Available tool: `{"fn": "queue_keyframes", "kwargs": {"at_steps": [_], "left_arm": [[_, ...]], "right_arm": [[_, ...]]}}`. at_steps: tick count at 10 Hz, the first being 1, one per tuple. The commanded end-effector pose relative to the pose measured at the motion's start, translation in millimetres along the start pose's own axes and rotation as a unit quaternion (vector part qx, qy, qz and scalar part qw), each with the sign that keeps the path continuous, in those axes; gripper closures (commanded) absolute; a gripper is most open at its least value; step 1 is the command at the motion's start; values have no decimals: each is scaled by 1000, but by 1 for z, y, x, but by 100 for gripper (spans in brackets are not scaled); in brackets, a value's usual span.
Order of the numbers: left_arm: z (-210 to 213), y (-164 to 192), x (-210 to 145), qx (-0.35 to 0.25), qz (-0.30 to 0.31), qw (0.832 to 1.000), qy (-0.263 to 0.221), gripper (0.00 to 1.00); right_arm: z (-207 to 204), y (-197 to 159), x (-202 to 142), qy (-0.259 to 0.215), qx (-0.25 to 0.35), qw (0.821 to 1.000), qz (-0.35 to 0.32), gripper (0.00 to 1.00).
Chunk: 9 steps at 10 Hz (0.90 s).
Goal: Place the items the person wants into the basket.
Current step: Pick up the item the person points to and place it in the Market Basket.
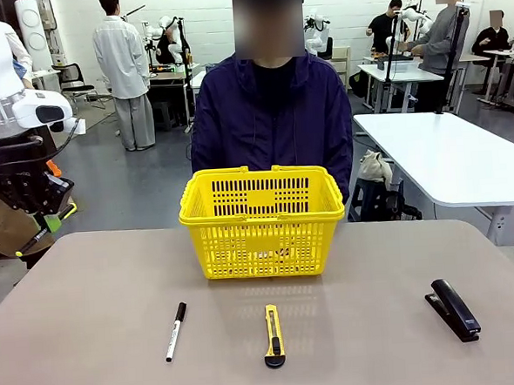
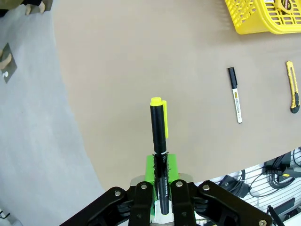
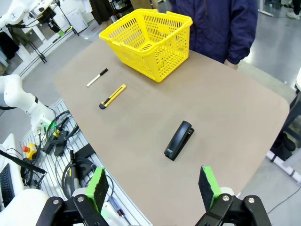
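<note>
The brown table [image 1: 92, 342] is seen spread out ahead of both grippers. At its far side, beyond the basket, the person [image 1: 270, 113] in a dark navy jacket is seen standing.

The yellow basket [image 1: 261, 223] is set upright on the table, well ahead of the left gripper [image 2: 161, 172] and off to the right in that gripper's own view. It is the farthest thing ahead of the right gripper [image 3: 153, 188]. Inside it, at the top edge of the left wrist view, a small yellow-and-black tape measure [image 2: 284, 4] is seen lying on the floor of the basket. Nothing else can be made out in it.

The black stapler [image 3: 178, 140] is laid flat on the bare table, the nearest thing ahead of the right gripper and well apart from the basket. The yellow-and-black utility knife [image 3: 112, 96] is found farther ahead and to the left of that gripper, outside the basket. The white marker [image 3: 97, 77] with a black cap is laid just beyond the knife, also on the table.

The black pen [image 2: 157, 122] with yellow ends is pinched between the green pads of the left gripper. It lies crosswise to the fingers, raised above the near corner of the table. The right gripper's fingers are spread wide, with nothing held between them.
</note>
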<state>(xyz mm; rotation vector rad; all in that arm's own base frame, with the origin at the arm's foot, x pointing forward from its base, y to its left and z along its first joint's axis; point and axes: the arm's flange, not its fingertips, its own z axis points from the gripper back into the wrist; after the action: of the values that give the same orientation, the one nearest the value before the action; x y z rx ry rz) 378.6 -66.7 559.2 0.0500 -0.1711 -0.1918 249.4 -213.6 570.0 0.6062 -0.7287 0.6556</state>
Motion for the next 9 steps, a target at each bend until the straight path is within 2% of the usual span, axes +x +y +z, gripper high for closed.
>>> {"fn": "queue_keyframes", "kwargs": {"at_steps": [1, 2, 3, 4, 6, 7, 9], "left_arm": [[2, 1, -1, -2, -7, 1000, 2, 94], [2, 1, -1, -2, -7, 1000, 2, 94], [0, 0, 0, 0, 0, 1000, 0, 89], [14, -13, 23, -15, -89, 996, -21, 89], [35, -52, 105, -66, -222, 973, 5, 89], [43, -77, 151, -104, -277, 955, 30, 89], [42, -128, 209, -106, -317, 942, 38, 89]], "right_arm": [[1, -2, 2, -14, 7, 1000, 7, 0], [1, -2, 2, -14, 7, 1000, 7, 0], [1, -2, 2, -14, 7, 1000, 7, 0], [1, -2, 2, -14, 7, 1000, 7, 0], [1, -2, 2, -14, 7, 1000, 7, 0], [1, -2, 2, -14, 7, 1000, 7, 0], [1, -2, 2, -14, 7, 1000, 7, 0]]}}
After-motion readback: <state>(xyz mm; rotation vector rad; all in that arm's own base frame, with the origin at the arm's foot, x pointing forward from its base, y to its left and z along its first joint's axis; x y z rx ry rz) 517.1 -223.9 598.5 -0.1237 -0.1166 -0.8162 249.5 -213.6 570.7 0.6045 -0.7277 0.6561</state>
